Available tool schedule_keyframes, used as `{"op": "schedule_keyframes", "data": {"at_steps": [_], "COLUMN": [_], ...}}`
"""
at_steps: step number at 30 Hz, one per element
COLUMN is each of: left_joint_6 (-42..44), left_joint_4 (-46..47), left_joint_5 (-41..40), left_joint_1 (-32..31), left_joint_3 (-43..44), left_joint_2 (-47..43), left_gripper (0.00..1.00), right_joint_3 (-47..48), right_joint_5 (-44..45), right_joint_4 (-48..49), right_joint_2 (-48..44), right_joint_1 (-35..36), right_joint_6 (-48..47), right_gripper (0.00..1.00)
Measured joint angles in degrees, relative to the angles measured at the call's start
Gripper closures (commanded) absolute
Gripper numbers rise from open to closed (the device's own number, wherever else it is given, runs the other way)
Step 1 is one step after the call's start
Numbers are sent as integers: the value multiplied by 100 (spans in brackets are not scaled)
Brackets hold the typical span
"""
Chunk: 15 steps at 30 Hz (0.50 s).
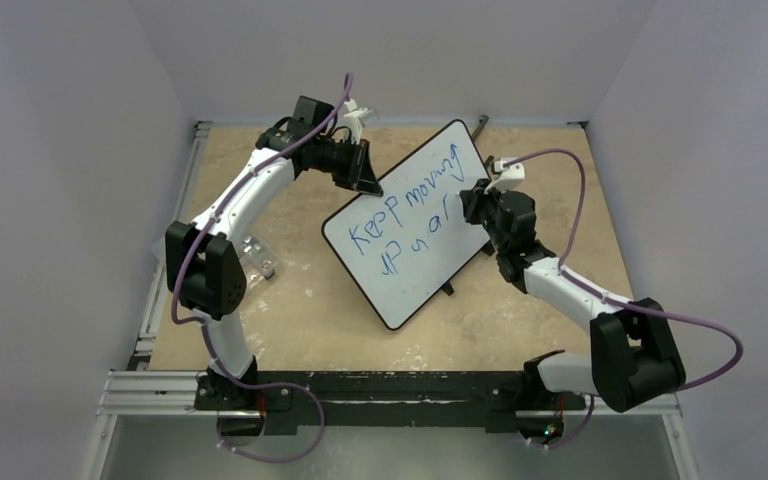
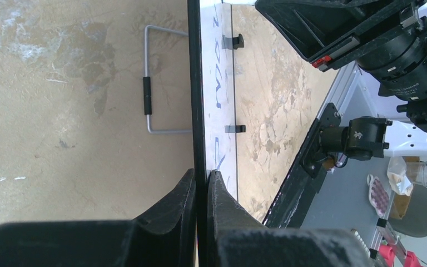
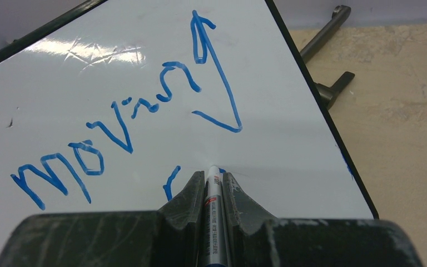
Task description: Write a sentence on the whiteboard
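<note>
1. Now, the second line of the sentence [image 1: 410, 210] is partly hidden behind the right gripper [image 3: 213, 177]; only "Keep moving" reads clearly.
2. The left gripper [image 2: 201, 175] pinches the whiteboard [image 1: 400, 285] by its rim.
3. The right gripper clamps a marker [image 3: 213, 217], tip against the board just ahead of its fingers.
4. The board's long axis runs slantwise between both grippers.

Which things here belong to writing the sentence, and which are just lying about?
In use: whiteboard, blue sentence, marker, left hand clamping the board's edge, right hand holding the marker.
Lying about: clear plastic piece.
</note>
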Motion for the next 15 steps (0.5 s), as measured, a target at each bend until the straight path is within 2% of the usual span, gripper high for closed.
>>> {"op": "schedule_keyframes", "data": {"at_steps": [15], "left_joint_6": [0], "left_joint_4": [-35], "left_joint_5": [-61], "left_joint_1": [0], "left_joint_3": [0], "left_joint_2": [0], "left_gripper": [100], "right_joint_3": [-155], "right_joint_5": [-476], "right_joint_4": [199], "right_joint_2": [-61], "right_joint_1": [-28], "right_joint_6": [28], "right_gripper": [100]}}
